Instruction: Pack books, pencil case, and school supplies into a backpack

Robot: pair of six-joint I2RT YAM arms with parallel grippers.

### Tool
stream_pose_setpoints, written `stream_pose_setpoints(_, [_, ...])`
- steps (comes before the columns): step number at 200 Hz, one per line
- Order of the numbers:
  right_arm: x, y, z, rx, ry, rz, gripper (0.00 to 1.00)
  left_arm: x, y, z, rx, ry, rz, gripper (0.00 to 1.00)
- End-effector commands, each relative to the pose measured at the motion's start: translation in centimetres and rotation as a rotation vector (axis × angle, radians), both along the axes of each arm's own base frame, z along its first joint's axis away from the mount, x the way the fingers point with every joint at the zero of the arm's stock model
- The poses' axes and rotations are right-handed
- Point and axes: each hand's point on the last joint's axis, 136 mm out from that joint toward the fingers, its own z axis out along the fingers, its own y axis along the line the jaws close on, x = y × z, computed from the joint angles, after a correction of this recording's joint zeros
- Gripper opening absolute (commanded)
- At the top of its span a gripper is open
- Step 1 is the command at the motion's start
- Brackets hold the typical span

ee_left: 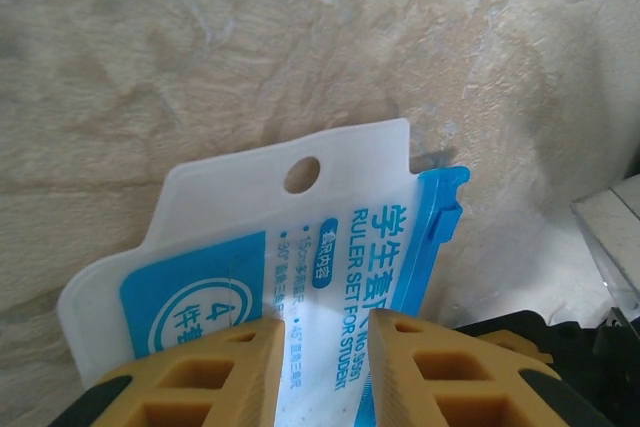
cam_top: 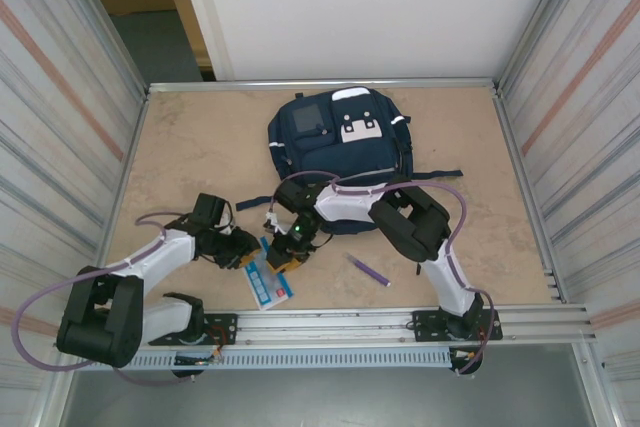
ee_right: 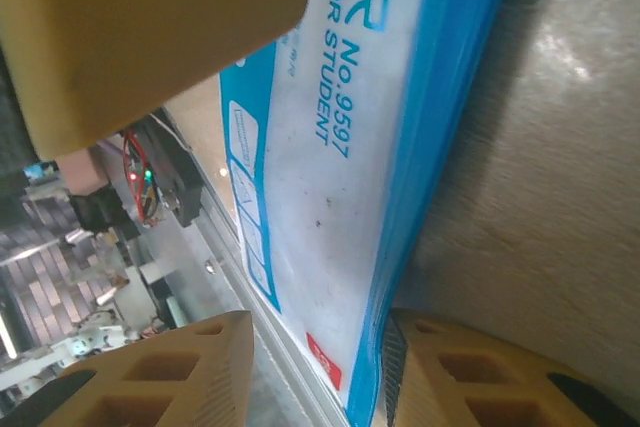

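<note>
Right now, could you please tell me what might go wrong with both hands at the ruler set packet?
Both the left hand and right hand straddle the ruler set packet, so they may collide or pull it against each other. The packet is thin and glossy, so it could slip. The purple pen lies close by and might get knocked when an arm swings toward the backpack.

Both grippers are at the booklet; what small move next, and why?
Probably close the right gripper on the blue edge of the booklet: its fingers straddle that edge with a gap, while the left gripper is over its printed face.
</note>
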Motion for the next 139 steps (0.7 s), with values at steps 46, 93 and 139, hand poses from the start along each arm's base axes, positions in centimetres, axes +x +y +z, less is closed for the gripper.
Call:
stream_pose_setpoints(46, [0.9,1.7,-0.2,-0.005,0.019,-0.052,0.28,-2.8,0.3,-1.4,-0.019,0.113,0.065,0.27])
stream_pose_setpoints(93, [2.2,0.8,-2.3,-0.076,-0.057,-0.093,0.06,-2.8,0.1,-0.9,-0.035,0.115,0.060,0.28])
stream_pose_setpoints(139, [3.6,0.6,-0.5,-0.001,-0.146,-0.135,0.00,-3.0,0.5,0.5,-0.013,0.075,0.036,0.62])
